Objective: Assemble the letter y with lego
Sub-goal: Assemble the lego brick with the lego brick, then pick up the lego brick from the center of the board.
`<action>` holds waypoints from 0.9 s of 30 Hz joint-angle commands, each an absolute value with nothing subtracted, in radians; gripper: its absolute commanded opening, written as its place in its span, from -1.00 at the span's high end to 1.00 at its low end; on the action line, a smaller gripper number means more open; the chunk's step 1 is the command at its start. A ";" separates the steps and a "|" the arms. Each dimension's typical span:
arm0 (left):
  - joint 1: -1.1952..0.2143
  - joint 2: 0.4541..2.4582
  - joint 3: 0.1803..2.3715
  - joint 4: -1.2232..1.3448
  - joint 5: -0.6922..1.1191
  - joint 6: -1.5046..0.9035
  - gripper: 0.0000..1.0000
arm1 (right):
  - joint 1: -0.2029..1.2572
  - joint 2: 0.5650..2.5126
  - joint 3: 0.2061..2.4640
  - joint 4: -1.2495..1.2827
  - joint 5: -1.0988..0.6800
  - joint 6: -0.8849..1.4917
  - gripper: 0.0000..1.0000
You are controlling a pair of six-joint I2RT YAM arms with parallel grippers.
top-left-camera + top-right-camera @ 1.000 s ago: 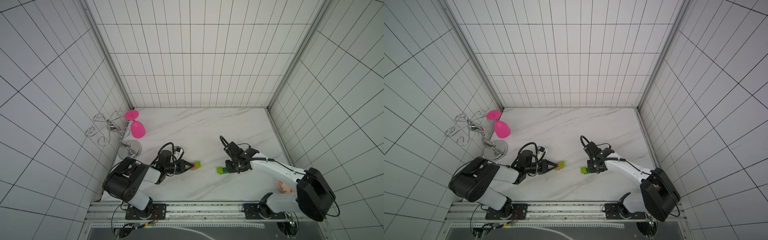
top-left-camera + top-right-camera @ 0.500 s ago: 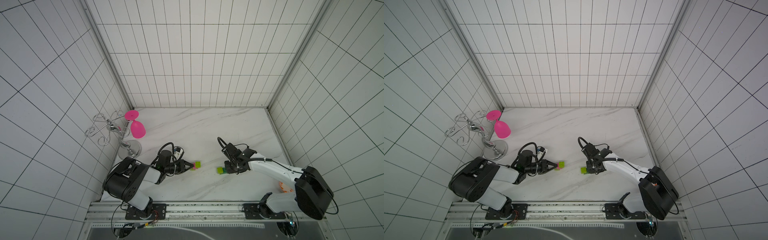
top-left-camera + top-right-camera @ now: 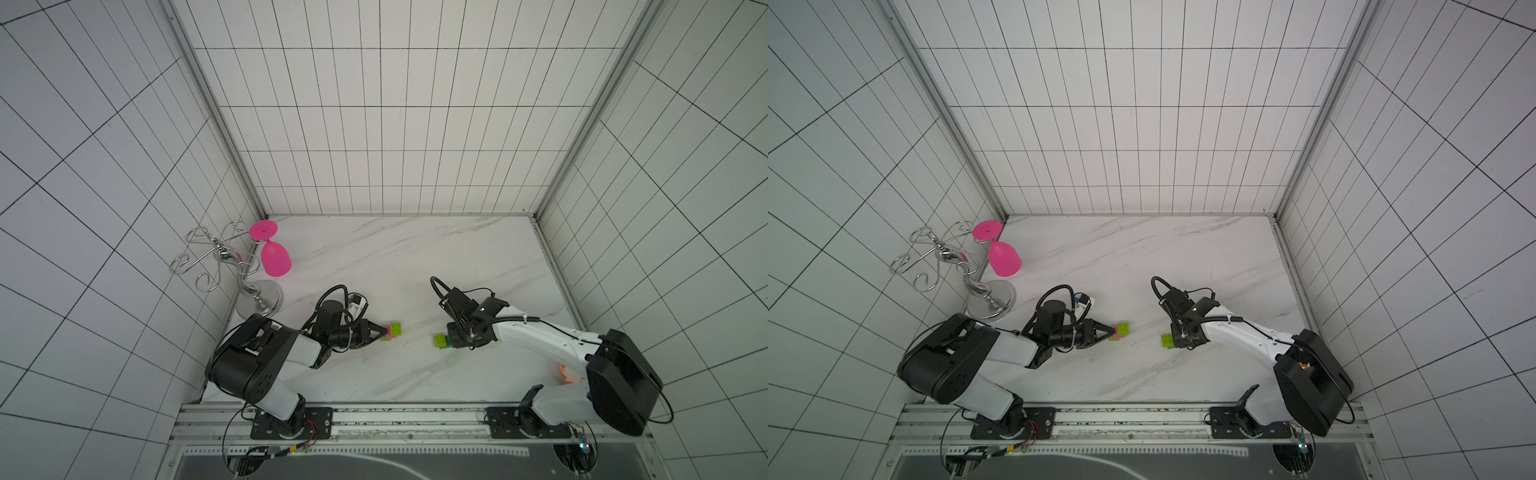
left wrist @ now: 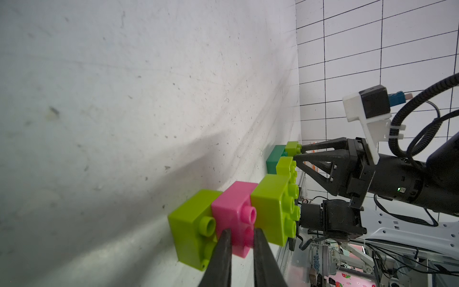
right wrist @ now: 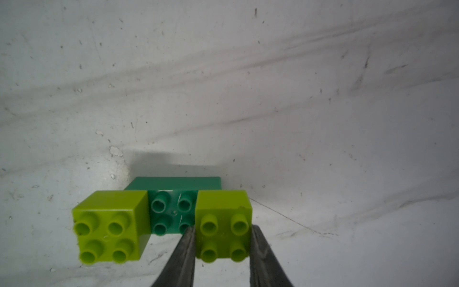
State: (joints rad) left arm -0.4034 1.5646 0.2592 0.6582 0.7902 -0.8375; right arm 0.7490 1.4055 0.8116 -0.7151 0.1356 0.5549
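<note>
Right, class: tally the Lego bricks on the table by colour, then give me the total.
Lime-green bricks: 4
Pink brick: 1
Dark green brick: 1
Total: 6

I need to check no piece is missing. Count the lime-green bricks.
4. One lime brick and a second are stuck on the two ends of the dark green brick; a third and fourth flank the pink brick. No others show.

In both top views the right gripper point(image 3: 451, 338) largely covers the dark green brick point(image 5: 173, 184) — outline unreadable.
</note>
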 commanded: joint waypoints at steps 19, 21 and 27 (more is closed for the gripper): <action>-0.394 1.586 0.215 0.521 0.693 -0.831 0.65 | 0.763 1.335 1.121 -0.879 0.154 0.127 -0.27; -0.394 1.589 0.215 0.525 0.696 -0.832 0.65 | 0.760 1.343 1.151 -0.888 0.157 -0.003 -0.27; -0.393 1.595 0.216 0.534 0.703 -0.838 0.65 | 0.778 1.291 1.063 -0.797 0.150 -0.477 -0.30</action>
